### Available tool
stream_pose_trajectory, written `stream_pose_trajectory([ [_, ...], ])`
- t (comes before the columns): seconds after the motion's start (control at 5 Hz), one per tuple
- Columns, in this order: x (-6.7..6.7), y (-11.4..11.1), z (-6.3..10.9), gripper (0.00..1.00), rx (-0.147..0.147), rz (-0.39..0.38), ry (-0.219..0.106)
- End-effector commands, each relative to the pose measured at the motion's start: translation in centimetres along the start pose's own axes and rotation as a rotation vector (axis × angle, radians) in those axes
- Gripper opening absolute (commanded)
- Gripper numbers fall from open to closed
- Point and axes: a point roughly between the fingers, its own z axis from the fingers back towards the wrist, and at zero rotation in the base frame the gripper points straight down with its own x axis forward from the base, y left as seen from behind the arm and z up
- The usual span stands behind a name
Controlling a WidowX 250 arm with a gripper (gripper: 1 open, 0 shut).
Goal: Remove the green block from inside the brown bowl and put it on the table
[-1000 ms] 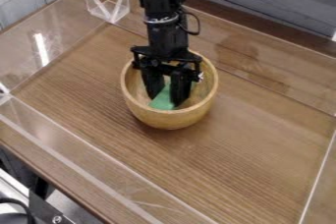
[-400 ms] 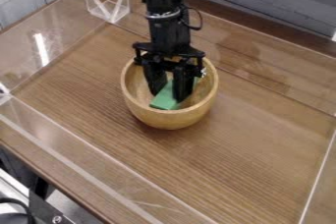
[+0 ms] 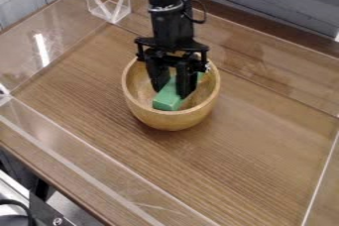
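The brown bowl [image 3: 169, 114] sits near the middle of the table [image 3: 252, 161]. My black gripper [image 3: 169, 89] points almost straight down into the bowl, its fingers [image 3: 155, 79] shut on the green block [image 3: 167, 99]. The block hangs tilted between the fingers, its lower end just above the bowl's inside. The block's upper end shows to the right of the fingers.
Clear plastic walls [image 3: 40, 52] edge the table on the left and front. A clear plastic stand [image 3: 109, 9] sits at the back left behind the arm. A grey plank wall runs along the back.
The gripper has risen a little with the green block, which now shows more fully above the bowl's bottom.
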Motion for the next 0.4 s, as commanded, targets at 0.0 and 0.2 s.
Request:
stream_pose_trajectory([
  [0.0, 0.91, -0.82, 3.11, 0.0, 0.016, -0.03, -0.106],
  [0.2, 0.77, -1.72, 3.58, 0.0, 0.016, -0.045, -0.109],
])
